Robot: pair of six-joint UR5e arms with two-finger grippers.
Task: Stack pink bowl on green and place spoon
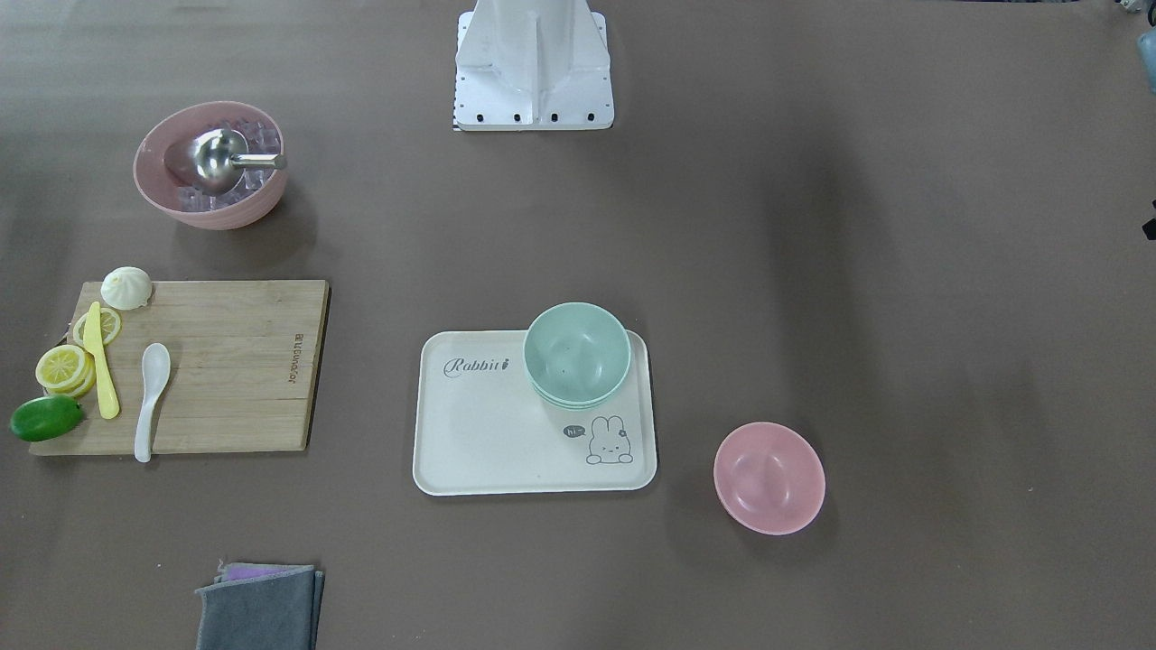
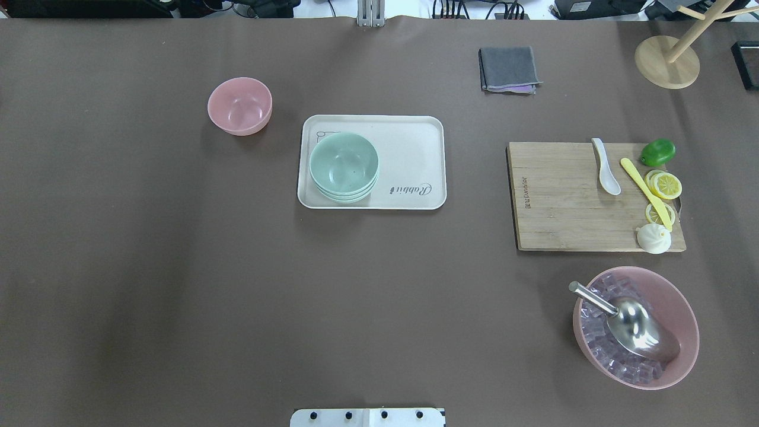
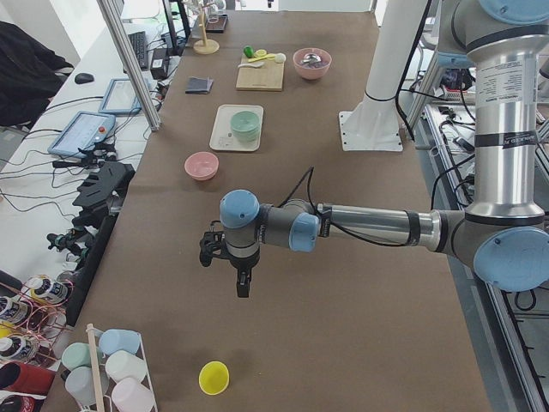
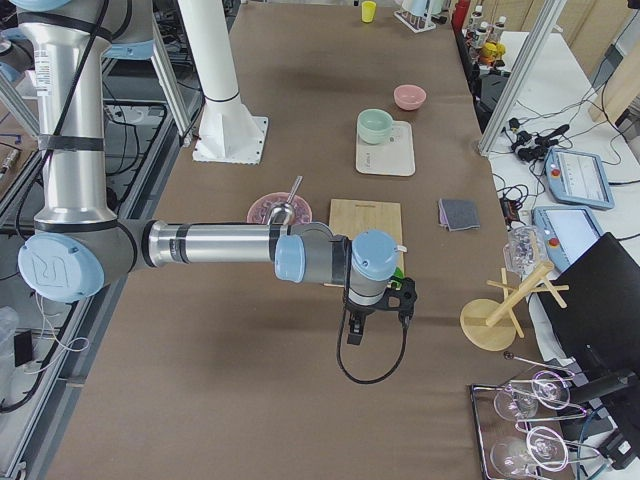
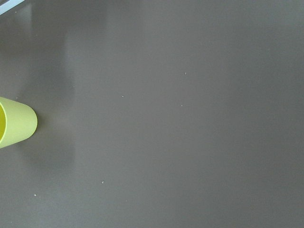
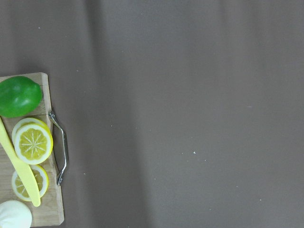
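The pink bowl [image 2: 239, 105] stands empty on the brown table, left of the white tray [image 2: 409, 142]. The green bowl [image 2: 344, 165] tops a nested stack on the tray's left part. The white spoon [image 2: 605, 166] lies on the wooden cutting board [image 2: 563, 196]. My left gripper [image 3: 232, 262] hangs over the table's left end, far from the bowls. My right gripper [image 4: 375, 315] hangs beyond the cutting board's outer end. Both show only in the side views, so I cannot tell whether they are open or shut.
The cutting board also holds a yellow knife [image 2: 646, 193], lemon slices [image 2: 665, 185], a lime [image 2: 657, 152] and a white bun [image 2: 653, 239]. A larger dusky-pink bowl [image 2: 682, 308] holds clear cubes and a steel scoop [image 2: 637, 329]. A grey cloth [image 2: 509, 70], a wooden stand [image 2: 667, 62] and a yellow cup [image 3: 214, 377] also show.
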